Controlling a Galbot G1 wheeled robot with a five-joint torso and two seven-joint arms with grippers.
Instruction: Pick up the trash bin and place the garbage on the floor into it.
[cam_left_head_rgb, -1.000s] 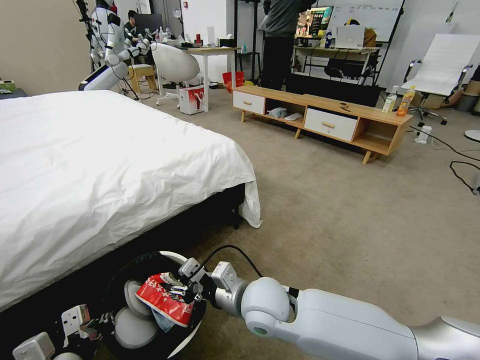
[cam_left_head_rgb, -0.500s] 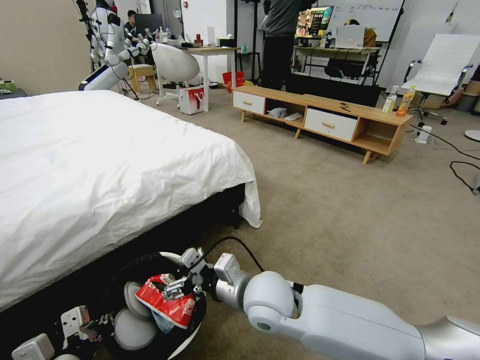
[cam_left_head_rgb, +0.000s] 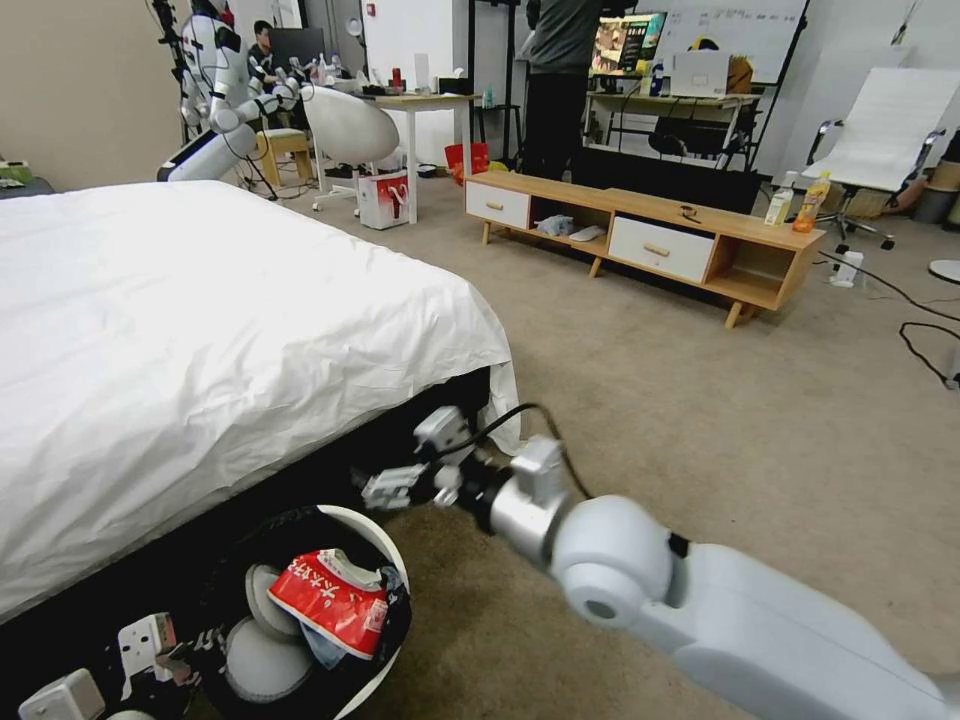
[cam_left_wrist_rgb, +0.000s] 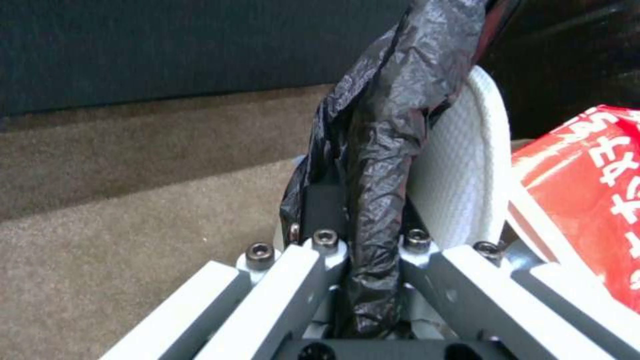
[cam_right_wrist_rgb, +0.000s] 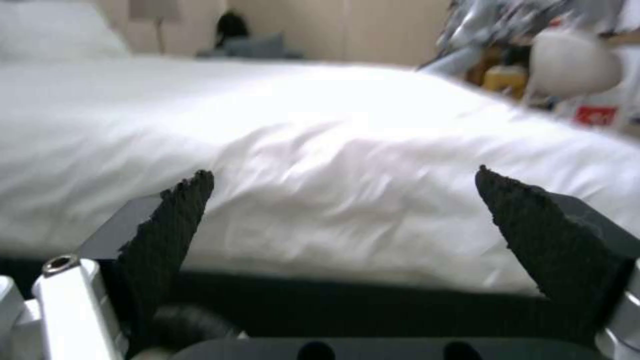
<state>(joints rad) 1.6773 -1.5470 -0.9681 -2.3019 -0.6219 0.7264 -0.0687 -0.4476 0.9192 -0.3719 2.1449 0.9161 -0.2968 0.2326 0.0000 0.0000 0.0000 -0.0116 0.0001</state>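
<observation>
The trash bin (cam_left_head_rgb: 391, 548), white with a black liner, hangs low at my left beside the bed. My left gripper (cam_left_head_rgb: 160, 655) is shut on its rim; in the left wrist view the left gripper (cam_left_wrist_rgb: 363, 235) pinches the black liner (cam_left_wrist_rgb: 393, 100) against the white rim (cam_left_wrist_rgb: 460, 170). A red-white snack wrapper (cam_left_head_rgb: 330, 600) lies on top inside the bin, over two white rounded items (cam_left_head_rgb: 255, 660), and the wrapper (cam_left_wrist_rgb: 587, 190) also appears close up. My right gripper (cam_left_head_rgb: 395, 460) hovers open above the bin near the bed's edge. In the right wrist view the right gripper (cam_right_wrist_rgb: 353, 220) holds nothing and faces the white sheet.
The bed (cam_left_head_rgb: 200, 330) with a white sheet takes up the left side. Beige carpet floor (cam_left_head_rgb: 700, 420) stretches to the right. A low wooden cabinet (cam_left_head_rgb: 640, 240) stands farther back with an orange drink bottle (cam_left_head_rgb: 812, 203) on it. Cables (cam_left_head_rgb: 920, 330) lie at the far right.
My right gripper has let go of the snack wrapper, opened, and risen up and away from the bin toward the bed. The wrapper now rests in the bin.
</observation>
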